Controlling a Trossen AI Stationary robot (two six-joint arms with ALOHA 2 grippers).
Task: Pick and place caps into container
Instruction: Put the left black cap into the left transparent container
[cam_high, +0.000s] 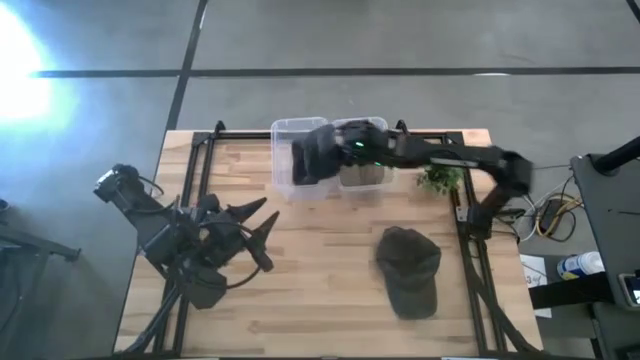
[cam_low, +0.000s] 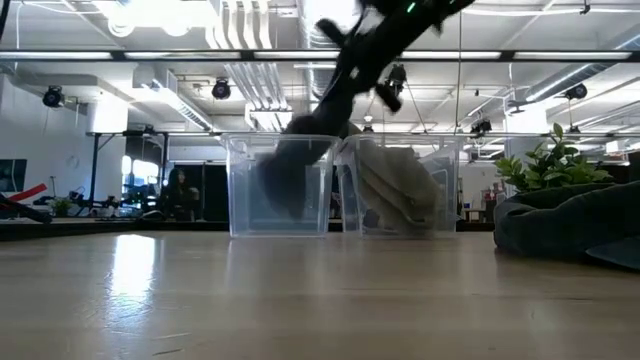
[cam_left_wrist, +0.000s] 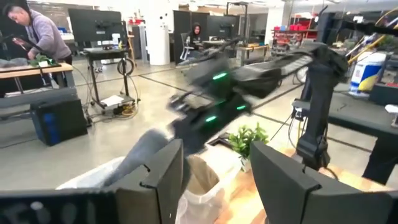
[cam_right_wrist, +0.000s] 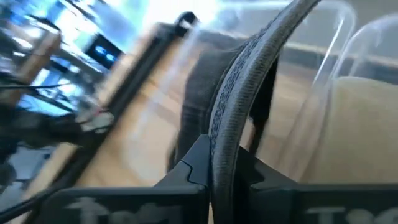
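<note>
While our right gripper (cam_right_wrist: 217, 163) lowers a dark cap (cam_high: 312, 155), jaws clamped on its brim, into the container (cam_high: 285, 190) directly below, tan caps (cam_high: 362, 173) lie binned alongside and another dark cap (cam_high: 408, 268) waits on the surface (cam_high: 320, 280) well apart.

1. A dark olive-charcoal cap (cam_high: 408, 270) lies on the wooden table, at the right side toward the front edge. It is soft and slumped, with its brim pointing toward the front edge.
2. A second dark cap (cam_right_wrist: 239, 93) hangs by its brim edge, pinched in the right gripper (cam_right_wrist: 211, 177), its crown drooping into the left clear container (cam_low: 278, 185).
3. Tan caps (cam_low: 395, 190) lean bunched inside the right clear container (cam_high: 375, 125). Their number cannot be told.
</note>
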